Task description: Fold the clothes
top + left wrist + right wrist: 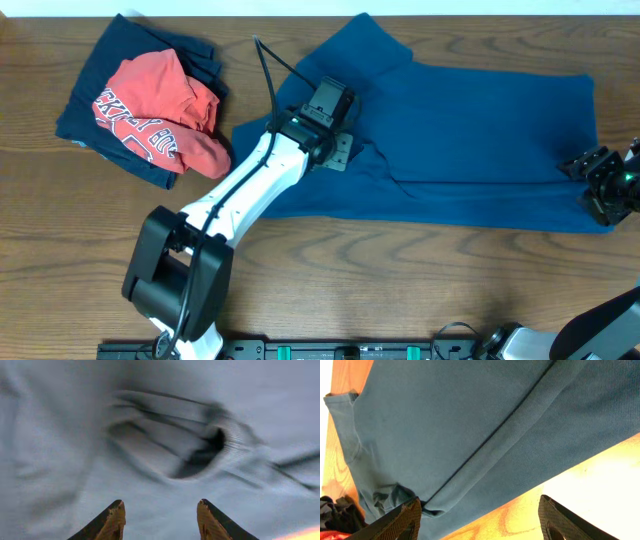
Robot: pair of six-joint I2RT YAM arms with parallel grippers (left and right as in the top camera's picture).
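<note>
Left gripper (160, 512): fingers spread, nothing between them. It hangs over the blue T-shirt (470, 130), just short of the ribbed neck opening (200, 445). Whether the tips touch the cloth cannot be told; the wrist view is blurred.

Right gripper (479, 505): jaws wide apart, empty. It sits at the right end of the shirt, well above the near edge, with cloth under one finger and bare wood under the other. A raised crease (500, 430) runs diagonally across the fabric ahead of it.

Surface: brown wood-grain table (400, 290). The blue shirt lies spread lengthwise across its middle and right, partly doubled over, with one sleeve pointing toward the far edge.

Others: red tee (155, 110) with white lettering, crumpled, lying on top of a navy garment (95, 90) at the far left, apart from the blue shirt. The white left arm (250, 180) crosses the shirt's near left corner and hides part of it.
</note>
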